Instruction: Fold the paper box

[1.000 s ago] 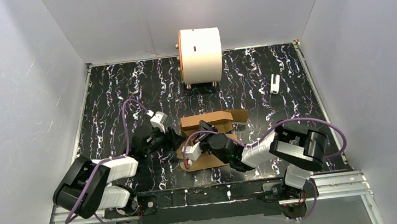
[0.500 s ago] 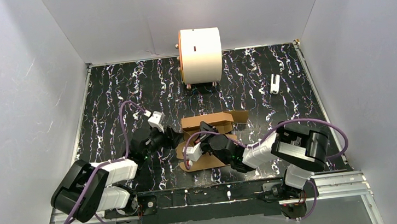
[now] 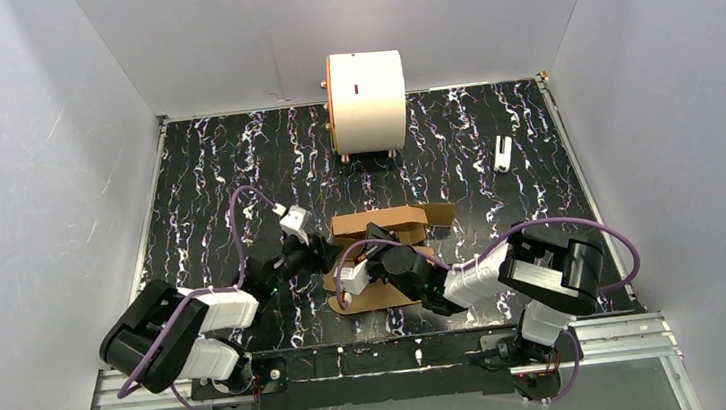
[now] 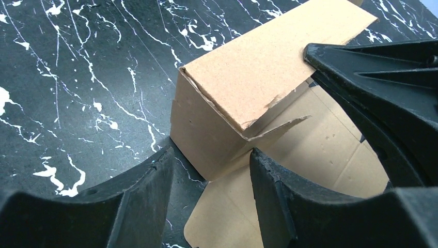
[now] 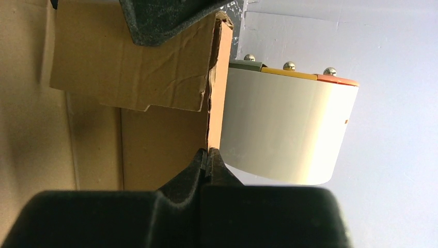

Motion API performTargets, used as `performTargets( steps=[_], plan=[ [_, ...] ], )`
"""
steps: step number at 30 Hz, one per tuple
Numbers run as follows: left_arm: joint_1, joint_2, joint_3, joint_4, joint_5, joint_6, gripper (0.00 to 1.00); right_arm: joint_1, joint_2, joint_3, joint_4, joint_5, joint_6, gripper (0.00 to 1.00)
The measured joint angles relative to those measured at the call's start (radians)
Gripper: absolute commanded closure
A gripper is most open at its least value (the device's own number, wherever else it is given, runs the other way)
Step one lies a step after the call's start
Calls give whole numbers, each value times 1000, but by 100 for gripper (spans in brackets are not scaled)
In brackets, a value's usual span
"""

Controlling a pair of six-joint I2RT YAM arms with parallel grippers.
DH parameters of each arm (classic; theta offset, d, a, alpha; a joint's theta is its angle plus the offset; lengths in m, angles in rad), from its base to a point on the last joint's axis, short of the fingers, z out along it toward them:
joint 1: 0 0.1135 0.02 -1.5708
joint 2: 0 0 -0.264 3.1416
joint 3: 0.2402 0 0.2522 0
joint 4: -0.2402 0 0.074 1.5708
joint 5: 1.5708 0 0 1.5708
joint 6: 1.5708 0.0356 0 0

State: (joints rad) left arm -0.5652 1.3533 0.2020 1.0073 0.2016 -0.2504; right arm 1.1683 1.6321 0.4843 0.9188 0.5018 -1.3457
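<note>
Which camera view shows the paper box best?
The left wrist view: the paper box fills it, its raised wall, corner and flat flap sharp. The top external view shows it whole but small, partly under the right gripper. The right wrist view shows inside panels, a side flap and one edge, pinched by that gripper.

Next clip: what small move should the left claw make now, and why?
Probably ease the left claw forward and close it on the box's raised end wall. Its jaws stand open astride that wall's near corner, gripping nothing, while the right claw is shut on the level front edge of the box's top flap, steadying it.
</note>
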Motion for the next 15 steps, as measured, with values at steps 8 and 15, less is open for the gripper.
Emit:
performTargets(
  steps=[8,15],
  plan=[
    [-32,50,0,76,-75,10,56,-1,0,4,-3,-1,24,100],
    [-85,106,0,150,-166,21,64,-1,0,6,-3,-3,46,100]
  ],
)
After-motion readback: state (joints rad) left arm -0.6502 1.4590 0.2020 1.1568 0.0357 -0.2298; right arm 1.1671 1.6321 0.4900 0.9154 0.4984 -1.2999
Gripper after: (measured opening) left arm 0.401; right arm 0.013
